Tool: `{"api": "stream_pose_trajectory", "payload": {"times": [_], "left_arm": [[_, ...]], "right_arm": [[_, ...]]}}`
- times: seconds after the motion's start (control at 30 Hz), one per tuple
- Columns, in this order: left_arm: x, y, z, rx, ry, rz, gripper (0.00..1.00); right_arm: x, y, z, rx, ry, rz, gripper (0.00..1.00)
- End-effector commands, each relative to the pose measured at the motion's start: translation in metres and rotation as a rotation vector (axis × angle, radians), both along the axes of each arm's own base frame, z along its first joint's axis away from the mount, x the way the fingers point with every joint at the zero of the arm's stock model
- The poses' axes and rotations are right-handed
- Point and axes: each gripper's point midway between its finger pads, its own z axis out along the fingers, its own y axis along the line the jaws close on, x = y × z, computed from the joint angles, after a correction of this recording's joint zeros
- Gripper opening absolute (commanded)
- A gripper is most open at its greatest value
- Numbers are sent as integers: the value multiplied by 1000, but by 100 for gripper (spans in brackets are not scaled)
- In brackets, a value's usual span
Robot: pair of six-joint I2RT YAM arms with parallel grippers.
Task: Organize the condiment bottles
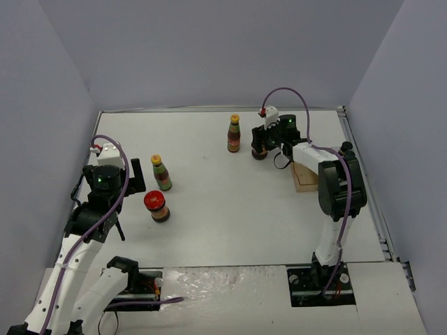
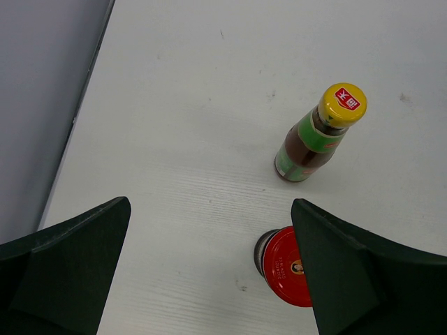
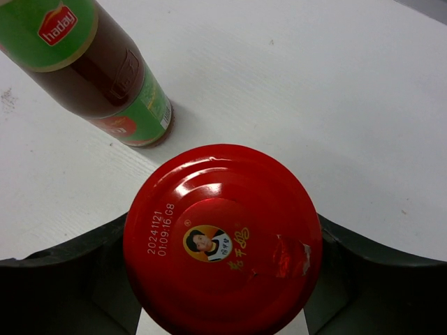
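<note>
A slim dark bottle with a yellow cap point(image 1: 161, 173) stands at the left, and a squat red-lidded jar point(image 1: 156, 206) stands just in front of it. My left gripper point(image 1: 137, 183) is open and empty, just left of both. In the left wrist view the gripper point(image 2: 209, 209) is wide open; the bottle point(image 2: 318, 136) is ahead on the right and the jar point(image 2: 281, 267) sits partly behind the right finger. A second yellow-capped bottle point(image 1: 234, 133) stands at the back. My right gripper point(image 1: 260, 148) is closing on a second red-lidded jar point(image 3: 222, 241) right beside that bottle point(image 3: 105, 77). A black cap shows beside my right arm.
A light wooden block point(image 1: 305, 176) sits on the white table under my right arm's forearm, right of the jar at my right gripper. Grey walls close in the table at the left, back and right. A metal rail point(image 1: 363, 174) runs along the table's right edge.
</note>
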Motion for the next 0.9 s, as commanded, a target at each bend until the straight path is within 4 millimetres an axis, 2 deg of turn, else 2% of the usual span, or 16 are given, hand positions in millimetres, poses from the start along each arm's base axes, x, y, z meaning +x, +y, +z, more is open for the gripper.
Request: {"api": "stream_pose_trajectory", "payload": {"times": [0.0,0.1,0.33,0.4,0.53,0.6,0.67,0.77,0.8,0.87], "left_arm": [[9,-1,19,-15,-66,2,97],[8,-1,20,-15,-67,2,97],[8,-1,21,-17,-71,0,97],[8,-1,21,-17,-74,0,97],[7,-1,22,-20,-76,-2,97],[7,-1,22,-23,-78,-2,97],[7,-1,23,-24,-81,-3,97],[6,-1,24,-24,-86,-1,97],[5,0,25,-25,-89,1,97],[4,0,26,-26,-95,3,97]], "right_arm": [[6,4,62,47,-149,12,62],[5,3,67,47,-161,5,51],[-7,1,97,70,-217,3,0],[-14,-1,108,82,-239,-2,0],[-33,-5,144,118,-302,-16,0],[-47,-15,167,127,-347,-59,0],[-56,-32,184,118,-375,-135,0],[-62,-58,192,105,-379,-238,0],[-64,-77,195,110,-376,-305,0],[-65,-109,185,122,-347,-422,0]]}}
